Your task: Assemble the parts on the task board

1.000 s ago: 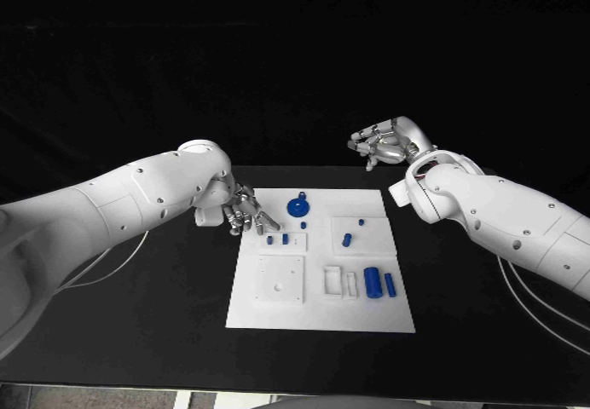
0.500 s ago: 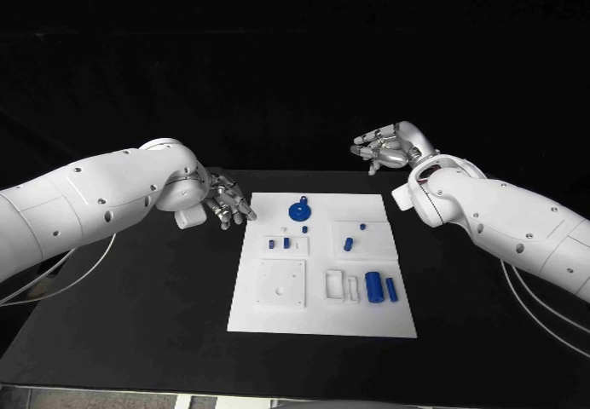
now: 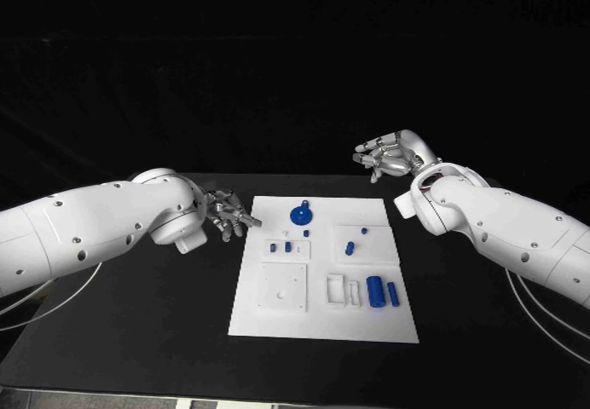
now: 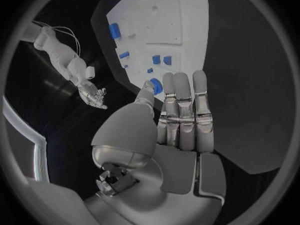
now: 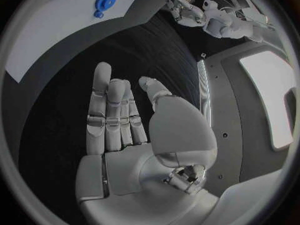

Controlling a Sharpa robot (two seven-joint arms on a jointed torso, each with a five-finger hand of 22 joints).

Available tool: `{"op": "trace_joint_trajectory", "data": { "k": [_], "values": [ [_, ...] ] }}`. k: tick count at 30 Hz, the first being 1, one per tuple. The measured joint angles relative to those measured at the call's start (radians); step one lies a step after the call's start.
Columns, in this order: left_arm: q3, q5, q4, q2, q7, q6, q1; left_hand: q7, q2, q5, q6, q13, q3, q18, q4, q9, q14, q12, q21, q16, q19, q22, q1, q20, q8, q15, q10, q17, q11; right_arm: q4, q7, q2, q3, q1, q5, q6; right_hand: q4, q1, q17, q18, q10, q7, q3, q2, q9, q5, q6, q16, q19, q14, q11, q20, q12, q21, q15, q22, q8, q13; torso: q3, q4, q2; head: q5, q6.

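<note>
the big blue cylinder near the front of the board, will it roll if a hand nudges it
The big blue cylinder lies on its side on the task board, so it would probably roll sideways. It looks rigid, smooth and probably light, so fingers might slip.

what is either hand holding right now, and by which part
Nothing is held. The left hand and right hand both show bare palms with fingers extended, off the white board.

Head camera looks down on the task board [image 3: 322, 290]; both wrist cameras share it from behind the palms.
</note>
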Motion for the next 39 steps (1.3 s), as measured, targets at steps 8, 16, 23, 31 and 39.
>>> {"op": "trace_joint_trajectory", "data": {
  "k": [8,16,23,31,39],
  "values": [
    [-0.023,-0.110,0.070,-0.011,0.016,-0.161,-0.037,-0.005,-0.040,0.020,0.015,-0.001,0.018,0.000,0.045,-0.018,0.015,-0.020,-0.011,-0.005,0.019,-0.006,0.001,-0.004,-0.008,-0.003,0.017,0.026,-0.003,0.002,0.000,-0.004,0.000,-0.004,0.000,0.000,0.000,0.000,0.000,0.000,0.000,0.000,0.000,0.000,0.000,0.000,0.000,0.000,0.000,0.000,0.000,0.000,0.000,0.000,0.000,0.000,0.000,0.000,0.0000,0.0000,0.000,0.002,0.007],
    [-0.027,-0.193,0.074,0.011,0.009,-0.228,-0.075,-0.016,-0.055,0.027,0.037,0.024,0.036,0.000,0.071,0.001,0.033,0.006,0.015,0.036,0.034,0.044,-0.008,-0.012,0.011,-0.015,0.041,0.062,-0.014,0.003,0.000,-0.007,0.000,-0.008,0.000,0.000,-0.003,0.000,0.000,0.000,0.000,-0.001,0.011,0.000,0.000,0.000,0.001,0.000,0.000,0.000,0.000,0.000,0.000,0.000,0.000,0.002,0.000,0.000,0.0004,-0.0027,0.002,0.003,0.012],
    [-0.028,-0.220,0.065,0.035,-0.003,-0.234,-0.087,-0.020,-0.060,0.033,0.041,0.055,0.039,0.000,0.080,0.021,0.036,0.047,0.040,0.083,0.039,0.100,-0.013,-0.018,0.015,-0.018,0.046,0.088,-0.019,0.004,0.000,-0.007,0.000,-0.010,0.000,0.000,-0.003,0.000,0.000,0.000,0.000,-0.001,0.011,0.000,0.000,0.000,0.001,0.000,0.000,0.000,0.000,0.000,0.000,0.000,0.000,0.002,0.000,0.000,0.0005,-0.0026,0.002,0.000,0.010],
    [-0.027,-0.235,0.045,0.053,-0.023,-0.211,-0.100,-0.031,-0.057,0.033,0.063,0.064,0.036,0.000,0.086,0.031,0.037,0.060,0.047,0.100,0.035,0.132,-0.023,-0.022,0.019,-0.020,0.046,0.092,-0.019,0.005,0.000,-0.008,0.000,-0.010,0.000,0.000,-0.003,0.000,0.000,0.000,0.000,-0.001,0.011,0.000,0.000,0.000,0.001,0.000,0.000,0.000,0.000,0.000,0.000,0.000,0.000,0.002,0.000,0.000,0.0012,-0.0026,0.002,-0.005,0.008],
    [-0.027,-0.245,0.024,0.071,-0.037,-0.178,-0.110,-0.042,-0.054,0.033,0.094,0.066,0.036,0.000,0.092,0.038,0.039,0.063,0.051,0.105,0.039,0.138,-0.035,-0.025,0.031,-0.022,0.053,0.094,-0.026,0.006,0.000,-0.009,0.000,-0.011,0.000,0.000,-0.003,0.000,0.000,0.000,0.000,-0.002,0.011,0.000,0.000,0.000,0.002,0.000,0.000,0.000,0.000,0.000,0.000,0.000,0.000,0.002,0.000,0.000,0.0010,-0.0025,0.003,-0.009,0.007]
  ]
}}
